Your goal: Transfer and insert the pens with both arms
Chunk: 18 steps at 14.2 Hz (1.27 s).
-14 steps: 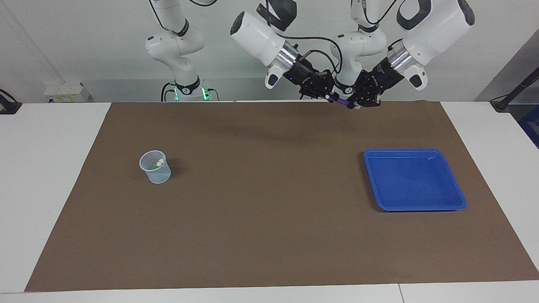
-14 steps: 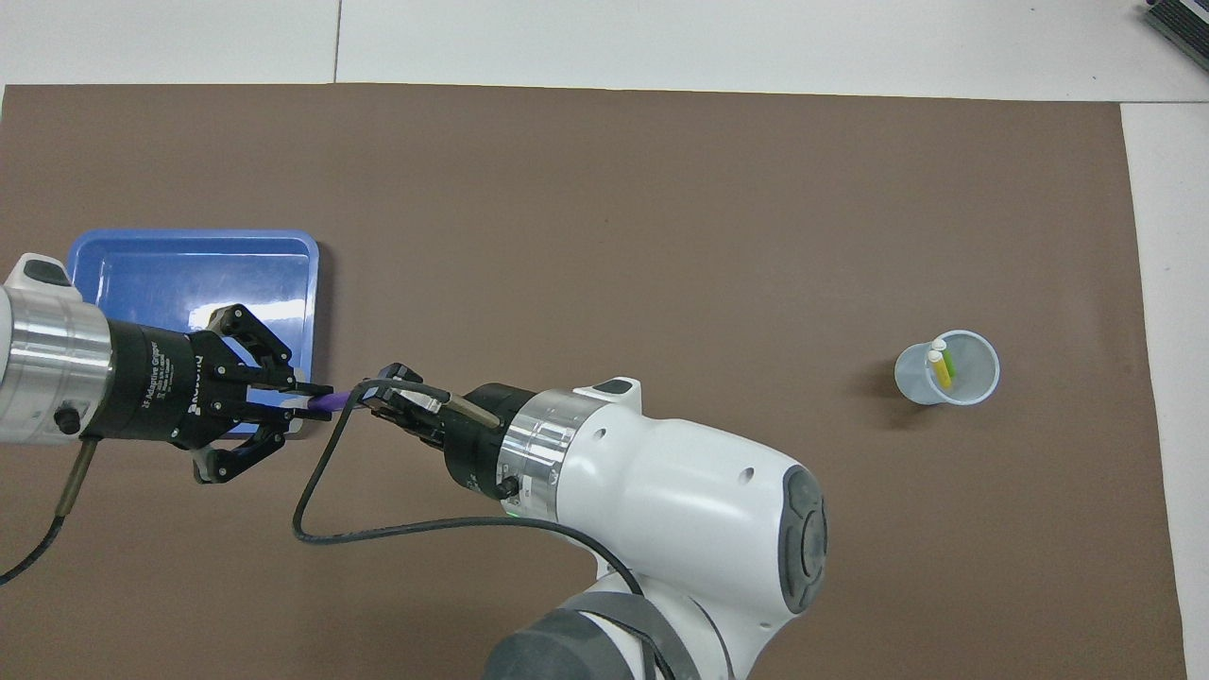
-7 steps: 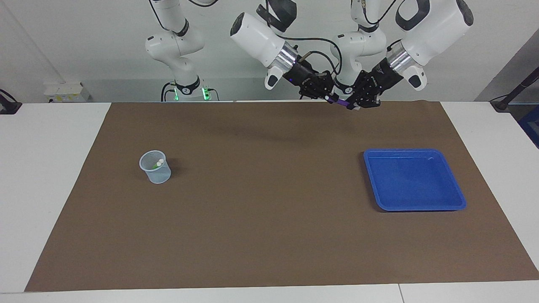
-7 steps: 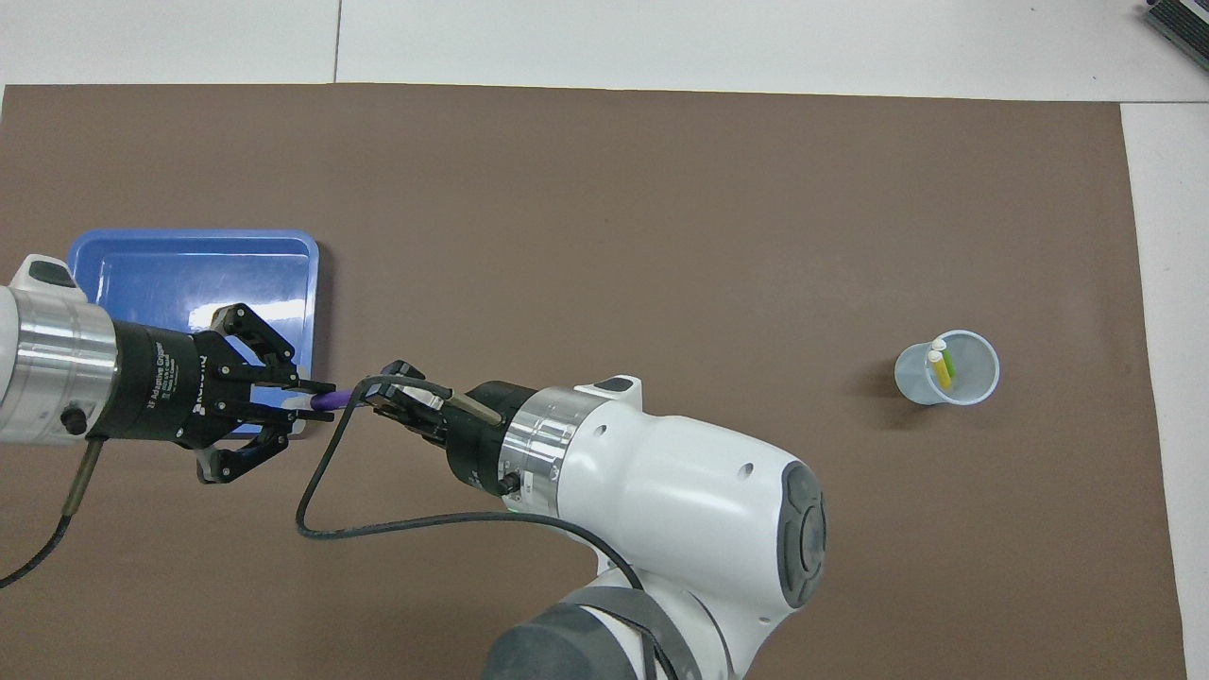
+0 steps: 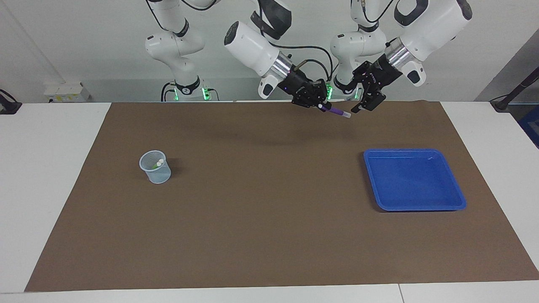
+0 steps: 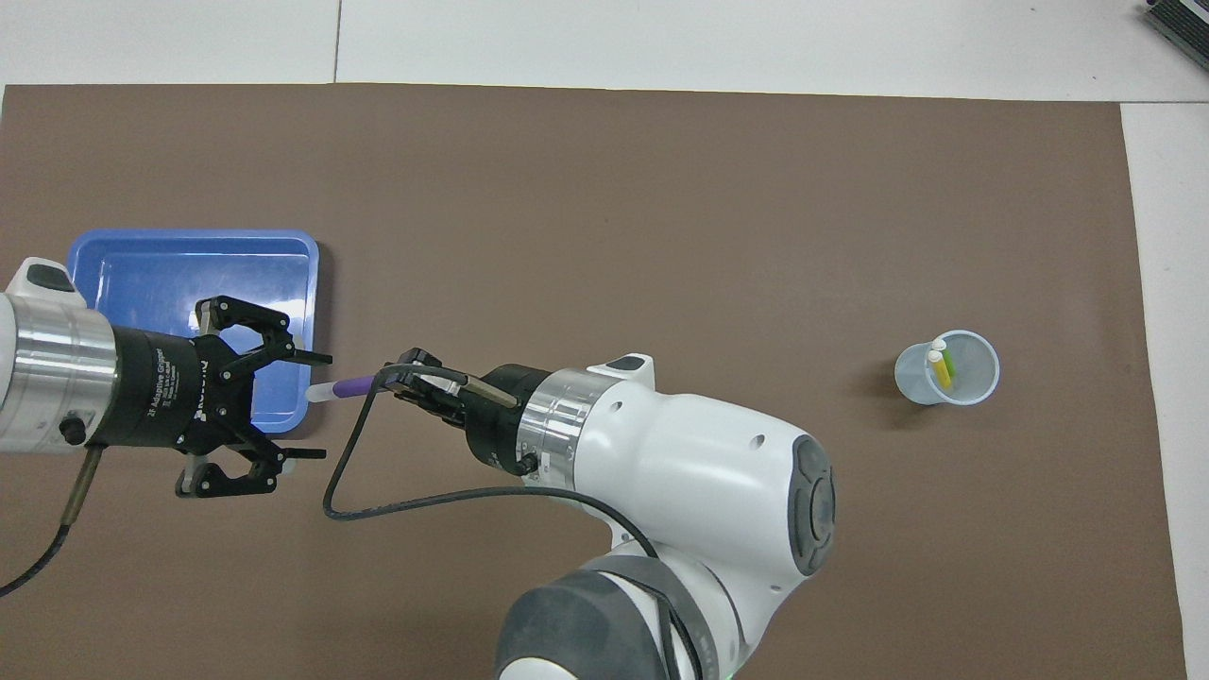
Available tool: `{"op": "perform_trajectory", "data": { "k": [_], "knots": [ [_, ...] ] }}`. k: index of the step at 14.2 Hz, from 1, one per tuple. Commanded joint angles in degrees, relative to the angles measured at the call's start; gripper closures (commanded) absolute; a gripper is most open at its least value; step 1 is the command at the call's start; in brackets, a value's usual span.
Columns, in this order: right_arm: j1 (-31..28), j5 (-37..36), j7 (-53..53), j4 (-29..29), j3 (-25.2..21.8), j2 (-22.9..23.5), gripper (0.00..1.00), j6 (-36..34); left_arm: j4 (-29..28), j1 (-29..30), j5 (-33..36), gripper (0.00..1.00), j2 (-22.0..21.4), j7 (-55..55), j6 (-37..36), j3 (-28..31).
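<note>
- With my right end effector (image 5: pixel 321 105) clamped on the purple pen (image 5: pixel 335 111), I'm carrying it alone, up in the air over the brown mat (image 5: pixel 269 235) at the robots' edge of the desk (image 5: pixel 50 168).
- My left end effector (image 5: pixel 363 106) has its fingers spread wide apart, nothing between them; in the overhead view it hangs over the corner of the blue tray (image 6: pixel 132 264).
- The pen's pale tip points toward that open left end effector, just beside it and not touching.
- The pen's long axis runs straight out from my right fingertips, along the line between my two wrists and sloping slightly down toward the tray end.
- The tray looks empty, so this purple one is the last to go.
- The clear plastic cup (image 5: pixel 155 167) stands at my right arm's end of the desk, well apart from the pen, with the yellow pen (image 6: pixel 941 369) and green pen (image 6: pixel 951 363) standing in it, pale ends up.
- That's the relation that counts: the cup lies the opposite way from where the pen's tip points, on my right arm's side, so the right arm is the one to make the trip.
- I judge I'll need to swing across and tip the pen upright over the rim.
- The risk is a slim pen catching the cup's edge or knocking the two inside.
</note>
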Motion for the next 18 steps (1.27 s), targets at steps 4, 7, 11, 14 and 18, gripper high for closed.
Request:
{"op": "perform_trajectory", "data": {
  "k": [4, 7, 11, 14, 18],
  "knots": [
    [-9.7, -14.9, -9.7, 0.4, 0.2, -2.4, 1.0, -18.9, -3.3, 0.7, 1.0, 0.0, -2.9, 26.3, -2.7, 1.3],
    [-15.9, -22.7, -19.4, 1.2, 0.2, -4.1, 1.0, -29.3, -3.8, 2.5, 8.7, 0.0, -3.4, 47.0, -4.1, 1.2],
    [-24.3, -32.2, -35.4, 3.5, 0.0, -6.1, 1.0, -44.1, -3.8, 6.7, 15.4, 0.0, -3.3, 69.7, -4.3, 1.3],
    [-29.0, -44.3, -51.2, 4.4, 0.0, -7.1, 1.0, -50.9, -3.3, 8.6, 21.3, 0.0, -2.9, 81.1, -2.8, 1.3],
    [-33.6, -56.0, -67.9, 2.6, 0.0, -7.8, 1.0, -50.1, -2.6, 10.5, 26.7, 0.0, -2.2, 87.8, 2.3, 1.4]
  ]
}}
